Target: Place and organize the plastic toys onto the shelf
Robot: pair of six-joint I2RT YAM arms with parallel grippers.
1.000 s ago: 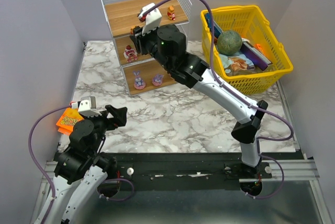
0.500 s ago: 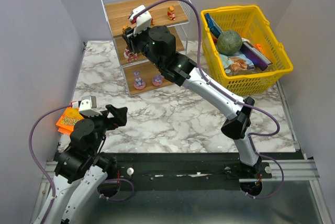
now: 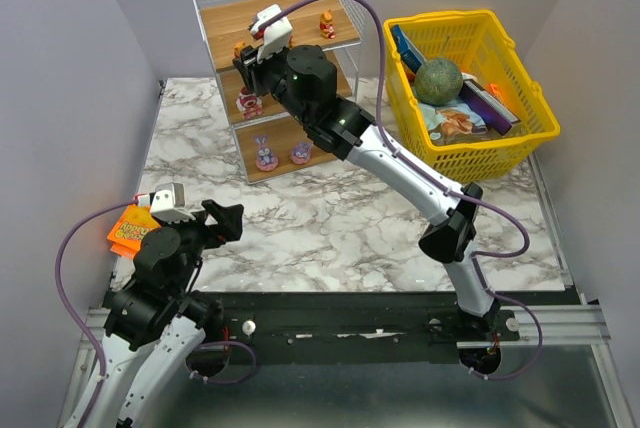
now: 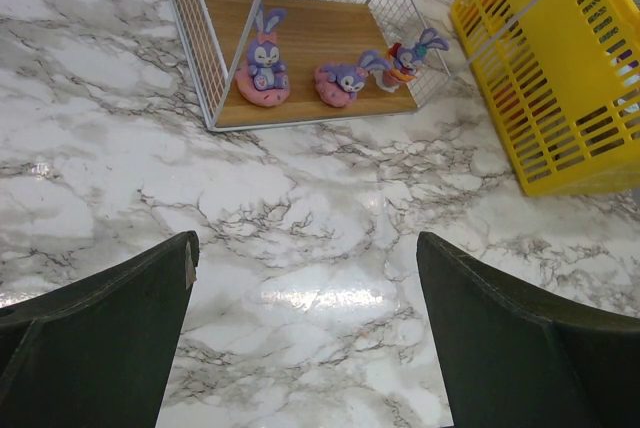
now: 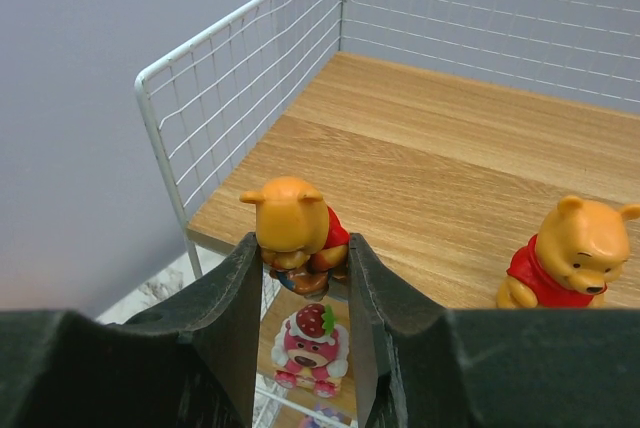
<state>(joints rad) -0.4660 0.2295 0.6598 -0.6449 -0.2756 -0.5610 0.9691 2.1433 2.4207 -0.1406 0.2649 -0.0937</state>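
The shelf is a white wire rack with three wooden boards at the back. My right gripper is shut on an orange-yellow bear toy and holds it at the top board's front left corner. A second yellow bear stands on the top board to the right. A red-pink strawberry bear stands on the middle board below. Three purple bunny toys stand on the bottom board. My left gripper is open and empty over the marble, near the left front.
A yellow lattice basket stands right of the shelf, holding a green ball and packets. A flat orange packet lies at the table's left edge beside my left arm. Grey walls close in on the left, right and back.
My right gripper has moved left along the top board with the yellow bear, from near the middle to the front left corner. The left arm has not moved.
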